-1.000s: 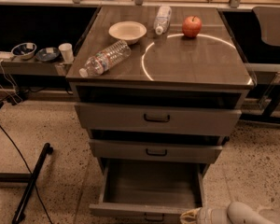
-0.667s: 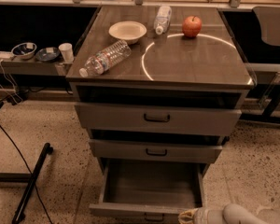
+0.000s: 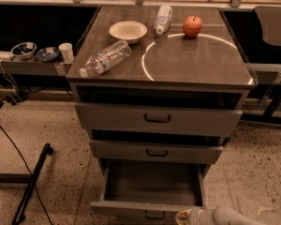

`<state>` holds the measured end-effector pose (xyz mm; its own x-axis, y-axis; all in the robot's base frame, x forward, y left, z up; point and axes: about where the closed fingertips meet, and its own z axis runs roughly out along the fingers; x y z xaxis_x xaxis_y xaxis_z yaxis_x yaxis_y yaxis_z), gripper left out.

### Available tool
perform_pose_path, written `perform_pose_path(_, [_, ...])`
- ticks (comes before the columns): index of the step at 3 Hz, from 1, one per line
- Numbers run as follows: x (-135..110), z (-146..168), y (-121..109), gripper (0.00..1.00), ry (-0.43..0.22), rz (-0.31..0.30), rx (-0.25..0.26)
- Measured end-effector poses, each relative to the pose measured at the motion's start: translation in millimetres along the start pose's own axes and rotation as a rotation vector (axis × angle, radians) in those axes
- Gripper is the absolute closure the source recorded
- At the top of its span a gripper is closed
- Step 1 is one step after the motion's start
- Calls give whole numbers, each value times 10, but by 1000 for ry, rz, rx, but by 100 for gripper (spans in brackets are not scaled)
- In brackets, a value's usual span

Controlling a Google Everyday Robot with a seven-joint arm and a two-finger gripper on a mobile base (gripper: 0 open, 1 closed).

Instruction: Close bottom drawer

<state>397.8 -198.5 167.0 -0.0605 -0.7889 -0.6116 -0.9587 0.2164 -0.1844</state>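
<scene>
Claw (image 3: 182,216): very low, at the bottom edge of view and right of centre. It tips a pale arm (image 3: 234,217) that reaches in from the right.
Claw state: cannot tell whether it is released or clenched; only its tip shows.
Bottom drawer (image 3: 150,207): lowest of three in the desk (image 3: 196,69), pulled well out toward the viewer, with its grey inside floor in plain view.
Drawer vs claw: the claw sits just in front of the drawer's low front panel, toward its right part. Contact with the panel cannot be told.
Pull handle (image 3: 154,215): small and black, at the centre of the bottom drawer's front, just inside the frame edge, just left of the claw.
Middle drawer (image 3: 155,152): above the open one, with a dark gap along its top and a black handle at centre.
Top drawer (image 3: 158,119): widest front, also with a dark gap over it.
Desk top: a pale bowl (image 3: 128,31) at rear left. A clear bottle (image 3: 106,58) lies on its side near the left edge. A second bottle (image 3: 163,18) lies at rear centre. A red apple (image 3: 192,26) is at rear right, touching a bright ring (image 3: 148,55) marked on the surface.
Left side: a low shelf (image 3: 23,64) carries two dark bowls (image 3: 23,49) and a white cup (image 3: 65,52).
Floor (image 3: 61,125): speckled, with a black pole (image 3: 30,184) lying at an angle on the left.
</scene>
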Motion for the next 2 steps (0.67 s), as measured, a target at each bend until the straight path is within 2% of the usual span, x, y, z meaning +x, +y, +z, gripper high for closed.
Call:
perform_pose_path(1, [58, 164, -178, 100, 20, 31, 23])
perform_pose_path(2, [100, 390, -339, 100, -30, 64, 51])
